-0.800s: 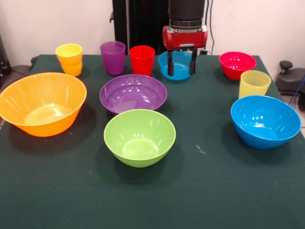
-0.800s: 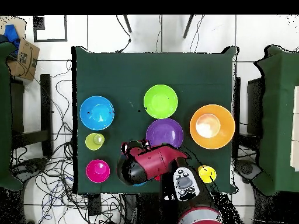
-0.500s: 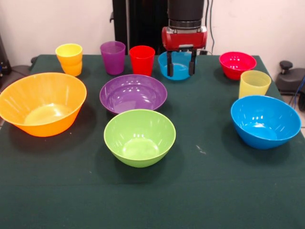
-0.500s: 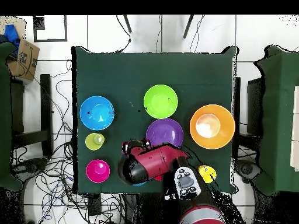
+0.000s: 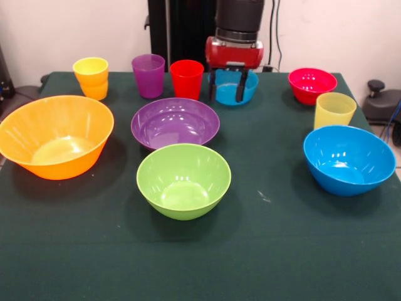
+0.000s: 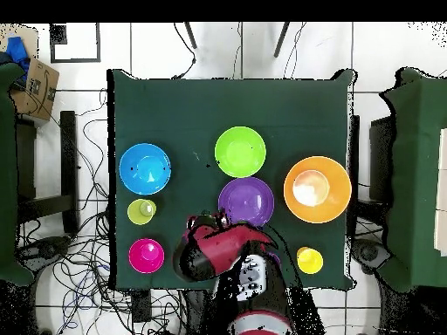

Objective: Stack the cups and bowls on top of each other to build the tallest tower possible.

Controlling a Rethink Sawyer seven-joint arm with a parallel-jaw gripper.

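Observation:
No tower stands; all pieces sit apart on the green table (image 5: pixel 276 251). Large bowls: orange (image 5: pixel 55 136), purple (image 5: pixel 175 122), green (image 5: pixel 183 180), blue (image 5: pixel 349 159). Small bowls: translucent blue (image 5: pixel 250 88), red-pink (image 5: pixel 312 84). Cups along the far side: orange-yellow (image 5: pixel 91 78), purple (image 5: pixel 148 75), red (image 5: pixel 187 79), pale yellow (image 5: pixel 334 110). My gripper (image 5: pixel 226 93) hangs open and empty over the small translucent blue bowl, fingers straddling its left part. In the overhead view the arm (image 6: pixel 218 249) hides that bowl and the red and purple cups.
A black pedestal (image 5: pixel 178 28) stands behind the table. In the overhead view, cables cover the floor around the table, a cardboard box (image 6: pixel 33 83) sits at upper left, and other green tables stand at both sides.
The gripper has shifted a little to the left in the front view, still open over the small blue bowl. The arm has swung in the overhead view. No cup or bowl has moved.

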